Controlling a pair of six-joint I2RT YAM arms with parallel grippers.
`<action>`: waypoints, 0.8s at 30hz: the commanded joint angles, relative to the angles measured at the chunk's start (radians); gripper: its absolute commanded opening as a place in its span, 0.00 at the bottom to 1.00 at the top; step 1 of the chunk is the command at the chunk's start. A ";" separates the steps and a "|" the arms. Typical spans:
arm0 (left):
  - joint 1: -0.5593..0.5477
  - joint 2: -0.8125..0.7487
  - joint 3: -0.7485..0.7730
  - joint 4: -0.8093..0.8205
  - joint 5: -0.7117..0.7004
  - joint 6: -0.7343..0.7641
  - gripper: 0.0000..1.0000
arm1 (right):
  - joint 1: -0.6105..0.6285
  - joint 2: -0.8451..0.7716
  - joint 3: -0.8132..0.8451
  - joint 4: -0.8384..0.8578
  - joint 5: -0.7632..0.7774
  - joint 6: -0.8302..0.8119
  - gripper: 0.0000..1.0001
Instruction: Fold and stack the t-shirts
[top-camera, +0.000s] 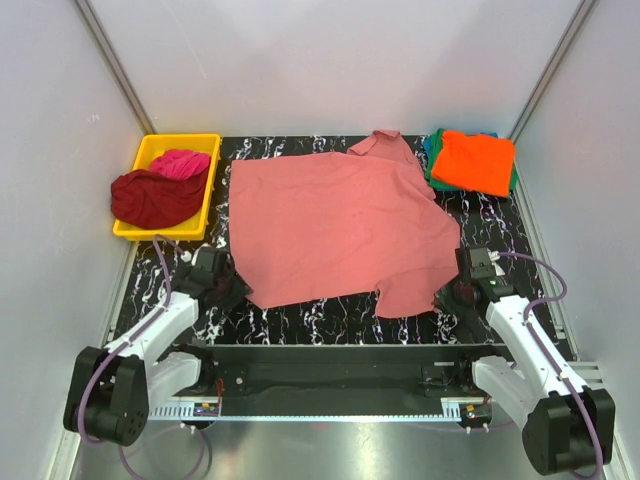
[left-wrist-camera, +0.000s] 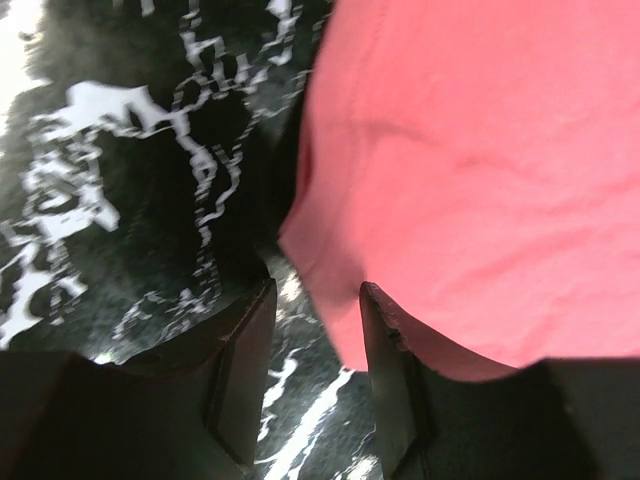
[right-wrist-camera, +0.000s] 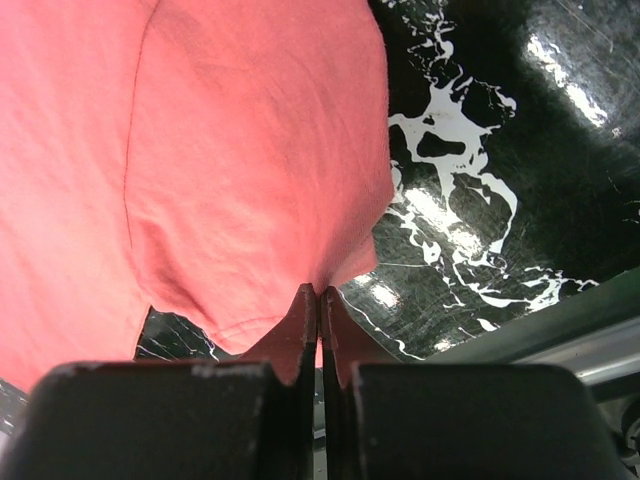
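Nothing readable anywhere, honestly. The big salmon-pink cloth t-shirt (top-camera: 330, 225) is plain, and so is the folded orange t-shirt (top-camera: 476, 162). No label or number shows on the yellow plastic tray (top-camera: 150, 148). The white squiggles on the black marble-look bench (top-camera: 320, 322) are just veining, not letters. Both wrist views are blank too.

- Black table (top-camera: 300, 325) with white veins fills the middle of the frame.
- Pink shirt (top-camera: 340, 225) spread at its centre.
- Yellow tray (top-camera: 150, 145) at upper left.
- Green shirt (top-camera: 430, 155) at upper right, orange shirt (top-camera: 475, 163) on top.
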 joint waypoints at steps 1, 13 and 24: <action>-0.020 0.025 -0.009 0.096 -0.014 -0.023 0.44 | -0.004 -0.001 0.011 0.032 0.004 -0.029 0.00; -0.086 0.094 -0.005 0.131 -0.011 -0.049 0.10 | -0.002 -0.005 0.012 0.049 0.010 -0.037 0.00; -0.083 -0.186 0.121 -0.229 -0.081 -0.015 0.00 | -0.002 -0.130 0.130 -0.137 0.015 -0.055 0.00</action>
